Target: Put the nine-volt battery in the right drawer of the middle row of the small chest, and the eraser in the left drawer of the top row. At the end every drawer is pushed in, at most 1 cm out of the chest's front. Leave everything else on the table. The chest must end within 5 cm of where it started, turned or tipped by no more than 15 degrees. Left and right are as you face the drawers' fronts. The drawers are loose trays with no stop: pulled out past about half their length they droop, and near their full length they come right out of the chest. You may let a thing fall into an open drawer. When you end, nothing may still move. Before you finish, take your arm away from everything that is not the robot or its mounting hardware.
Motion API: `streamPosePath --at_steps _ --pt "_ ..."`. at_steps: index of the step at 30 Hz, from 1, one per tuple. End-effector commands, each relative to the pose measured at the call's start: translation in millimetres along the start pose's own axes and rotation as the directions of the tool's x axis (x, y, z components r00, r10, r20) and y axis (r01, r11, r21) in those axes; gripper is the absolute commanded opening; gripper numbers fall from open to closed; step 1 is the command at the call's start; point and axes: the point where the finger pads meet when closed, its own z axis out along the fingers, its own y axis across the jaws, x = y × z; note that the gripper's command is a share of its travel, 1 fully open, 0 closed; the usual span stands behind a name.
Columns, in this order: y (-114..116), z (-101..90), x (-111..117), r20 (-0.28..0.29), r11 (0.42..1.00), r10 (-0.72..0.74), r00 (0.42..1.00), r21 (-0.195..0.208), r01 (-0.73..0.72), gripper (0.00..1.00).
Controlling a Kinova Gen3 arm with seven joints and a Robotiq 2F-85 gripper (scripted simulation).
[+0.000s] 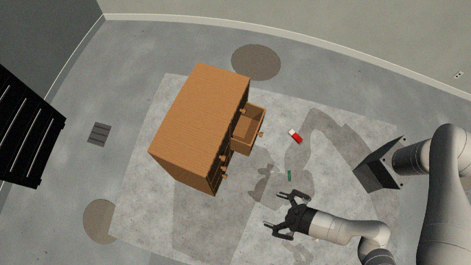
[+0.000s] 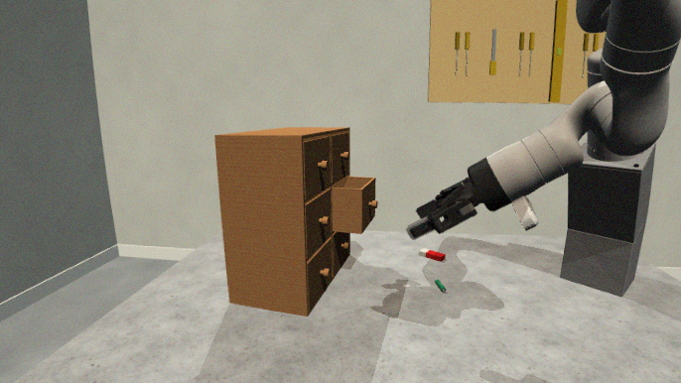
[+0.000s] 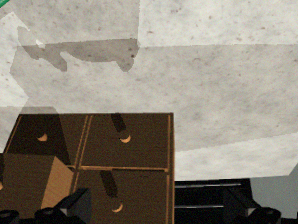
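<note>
The arm (image 1: 329,226) (image 2: 536,159) is reaching from its pedestal (image 1: 371,178) (image 2: 601,248) toward the chest (image 1: 196,120) (image 2: 265,218) (image 3: 127,155), its last section sloping downward and the gripper (image 1: 273,209) (image 2: 413,232) (image 3: 156,203) aiming at the drawer side at a low slant. The fingers are standing fully spread, one on each side of a gap, with nothing between them. They are hovering above the floor (image 1: 206,223) (image 2: 298,347) (image 3: 225,90), apart from the chest, more toward its left column than its right. In the wrist view the drawer fronts are showing beyond the fingertips.

The middle-row right drawer (image 1: 244,148) (image 2: 347,208) (image 3: 22,175) is sticking well out of the chest, while the other drawers are sitting in or nearly in. The eraser (image 1: 296,136) (image 2: 433,255), red with a white end, is lying on the floor out in front of that open drawer, touching neither chest nor gripper. A small green cylinder (image 1: 289,176) (image 2: 440,286) (image 3: 10,2) is lying on the floor too, nearer the gripper in the top view. It is perhaps a battery, but it is showing too small to identify as the nine-volt, so where the nine-volt is resting cannot be told.
</note>
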Motion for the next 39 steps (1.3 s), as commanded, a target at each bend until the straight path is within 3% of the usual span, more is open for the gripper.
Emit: streamPosePath --at_steps 1,11,24,25,39 --pt "0 -1.9 8 0.012 1.0 -0.017 1.0 -0.017 0.018 1.0" --pt "9 -9.1 13 0.053 0.997 0.001 0.999 -0.081 0.003 1.0" --pt "11 -10.9 14 0.06 0.995 0.006 0.998 -0.095 0.0 1.0" --pt "11 -10.9 14 0.06 0.995 0.006 0.998 -0.095 0.0 0.0" --pt "11 -10.9 14 0.06 0.995 0.006 0.998 -0.095 0.0 0.0"
